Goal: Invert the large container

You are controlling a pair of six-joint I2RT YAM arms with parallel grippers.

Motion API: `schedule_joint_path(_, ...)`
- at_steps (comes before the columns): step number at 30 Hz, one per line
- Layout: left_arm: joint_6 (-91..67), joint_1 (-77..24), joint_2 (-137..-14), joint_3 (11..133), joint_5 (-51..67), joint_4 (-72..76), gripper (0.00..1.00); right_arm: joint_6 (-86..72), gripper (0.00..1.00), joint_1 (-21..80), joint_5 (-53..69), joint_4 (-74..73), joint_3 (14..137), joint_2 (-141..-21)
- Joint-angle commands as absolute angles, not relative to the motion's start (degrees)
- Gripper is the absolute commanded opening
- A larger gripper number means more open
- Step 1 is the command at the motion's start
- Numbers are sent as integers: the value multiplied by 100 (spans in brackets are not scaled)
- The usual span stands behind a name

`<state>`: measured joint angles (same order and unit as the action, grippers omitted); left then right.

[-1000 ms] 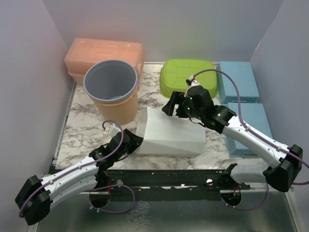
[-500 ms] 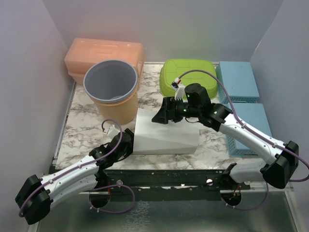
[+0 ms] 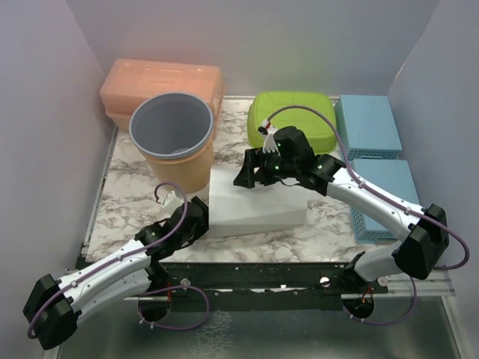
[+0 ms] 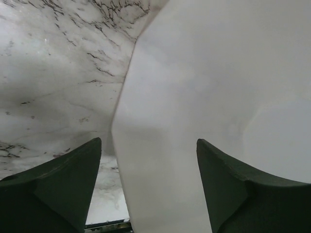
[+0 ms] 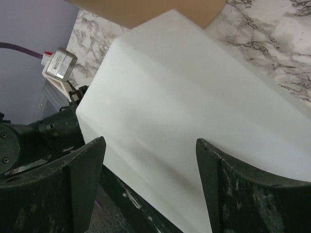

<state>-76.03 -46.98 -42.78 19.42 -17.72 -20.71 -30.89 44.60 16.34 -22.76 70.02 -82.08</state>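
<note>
container (image 3: 258,200) centre, solid side up | left gripper (image 3: 197,215) wide apart at near-left corner | right gripper (image 3: 251,172) wide apart above far edge

left arm (image 3: 112,273): lies low, stretched from the near-left corner toward centre | left gripper (image 3: 198,218): points far-right, jaws spread wide, gripping nothing | right arm (image 3: 374,203): bent at the elbow, reaching from near right leftward to the middle | right gripper (image 3: 251,170): raised, aimed left and down, jaws wide apart, empty
</note>
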Motion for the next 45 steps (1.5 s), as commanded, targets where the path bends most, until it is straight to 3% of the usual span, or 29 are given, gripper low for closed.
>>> schedule_joint_path(1, -7429, -4676, -3915, 2283, -2135, -2779, 84, -2927, 80, 4482, 1253, -2820, 6876, -8383)
schedule_joint_path(15, -6524, -4675, -3323, 4353, -3218, -5400, 87, -2962, 80, 4487, 1219, -2682, 6806, -8344)
schedule_joint_path(20, -5982, -4676, -3385, 4947, -3024, -5278, 87, -2973, 80, 4487, 1194, -2696, 6839, -8322)
schedule_joint_path(28, -5045, -4676, -3805, 5189, -1737, -4304, 82, -3312, 80, 4484, 588, -2674, 6762, -8075)
schedule_joint_path(36, -4344, -4676, -4074, 5103, -893, -3891, 70, -3575, 82, 4474, -463, -2736, 6795, -7843)
schedule_joint_path(40, -4208, -4675, -4271, 4993, -463, -3723, 54, -3609, 82, 4474, -459, -2788, 6890, -7937)
schedule_joint_path(45, -4425, -4676, -4328, 4756, -597, -3718, 43, -3689, 82, 4466, -555, -2955, 6971, -8114)
